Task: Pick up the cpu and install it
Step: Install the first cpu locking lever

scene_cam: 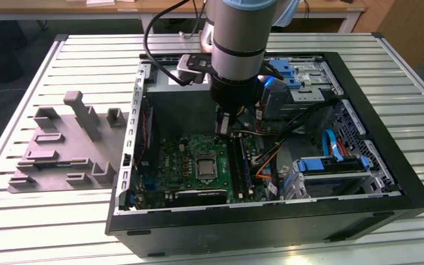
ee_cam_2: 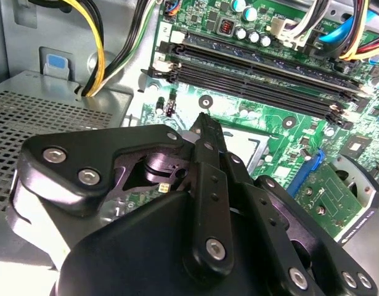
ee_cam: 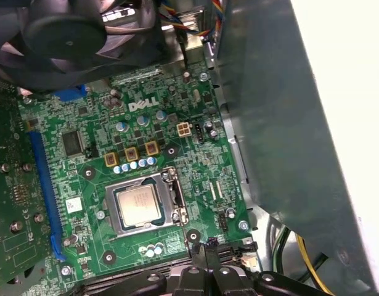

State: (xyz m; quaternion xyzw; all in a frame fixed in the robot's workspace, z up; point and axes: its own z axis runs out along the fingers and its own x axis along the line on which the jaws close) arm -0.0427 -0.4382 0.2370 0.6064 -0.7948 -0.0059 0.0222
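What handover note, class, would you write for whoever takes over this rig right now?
Gripper: jaws shut, holding nothing, inside the open computer case, above the motherboard beside the memory slots.
Cpu: lying flat in its socket, apart from the gripper.
Done: the cpu is seated in the socket.
Left: whether the socket is latched cannot be told, so check it.

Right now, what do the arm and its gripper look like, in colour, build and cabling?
The arm is a thick silver-grey cylinder with a pale blue cap and a black lower section. A black cable loops beside it. The gripper is matte black, built of angular linkage plates joined with silver screws, narrowing to slim black fingertips.
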